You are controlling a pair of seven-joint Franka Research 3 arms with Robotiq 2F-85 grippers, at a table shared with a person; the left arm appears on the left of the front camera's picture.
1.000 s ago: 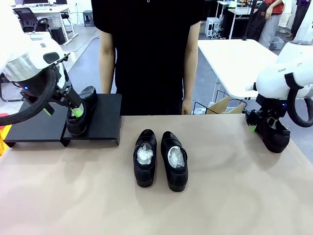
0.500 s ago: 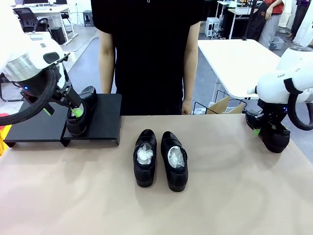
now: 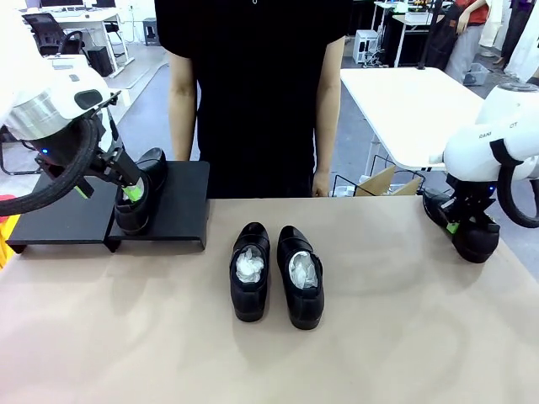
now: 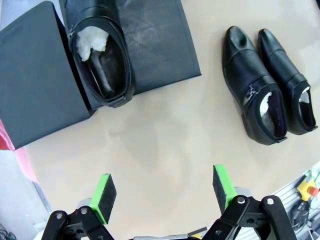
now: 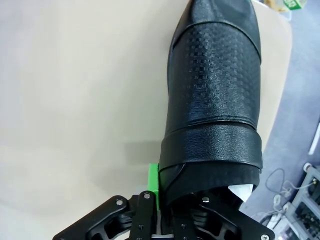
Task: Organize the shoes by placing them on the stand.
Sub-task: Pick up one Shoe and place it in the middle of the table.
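We pinch shoe (image 5: 215, 90) collar with right gripper (image 5: 172, 194) near table (image 5: 75, 75) right edge; left gripper (image 4: 162, 192) spread near stand (image 4: 35, 80).

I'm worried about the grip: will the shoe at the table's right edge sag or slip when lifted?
Probably stiff: the shoe looks firmly moulded, with paper stuffed inside. Held by its rim near the heel in the right gripper, its toe may dip. Its textured leather likely resists slipping.

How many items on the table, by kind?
Black glossy leather dress shoes: 4
Low matte black flat stand: 1
Total: 5
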